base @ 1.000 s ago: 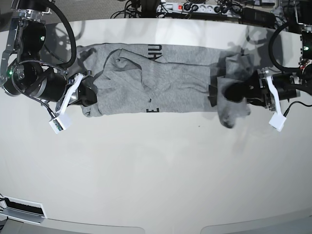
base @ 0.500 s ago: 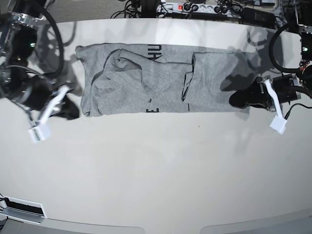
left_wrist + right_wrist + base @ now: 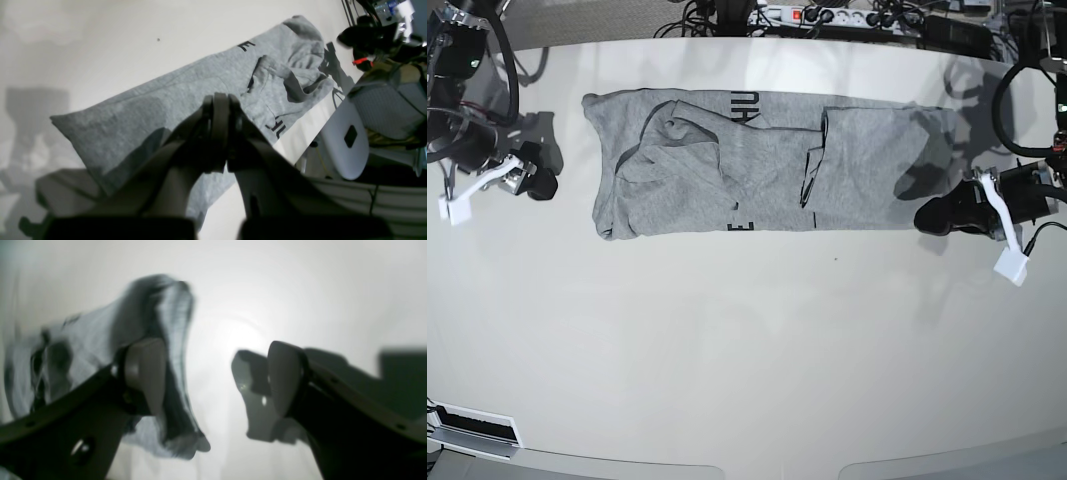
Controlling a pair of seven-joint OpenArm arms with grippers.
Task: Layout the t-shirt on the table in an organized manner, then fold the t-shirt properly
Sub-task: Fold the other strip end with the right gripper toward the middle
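The heather-grey t-shirt (image 3: 727, 170) lies folded into a long band across the far half of the table (image 3: 747, 340), with black lettering showing at its edges and wrinkles on its left part. My left gripper (image 3: 929, 217) sits just off the shirt's right end, shut with nothing in it. In the left wrist view its fingertips (image 3: 218, 100) are pressed together above the t-shirt (image 3: 186, 90). My right gripper (image 3: 540, 185) is left of the shirt, apart from it. The right wrist view shows it open (image 3: 215, 373), with the blurred t-shirt (image 3: 90, 336) behind one finger.
Cables and a power strip (image 3: 827, 15) run along the table's far edge. A white slotted piece (image 3: 472, 428) sits at the near left corner. Off the table's edge in the left wrist view stands a white rounded base (image 3: 347, 140).
My right gripper moved away from the shirt's left end, opened and drew back to the far left. My left gripper released the right end, shut and pulled off to the right. The shirt settled flat.
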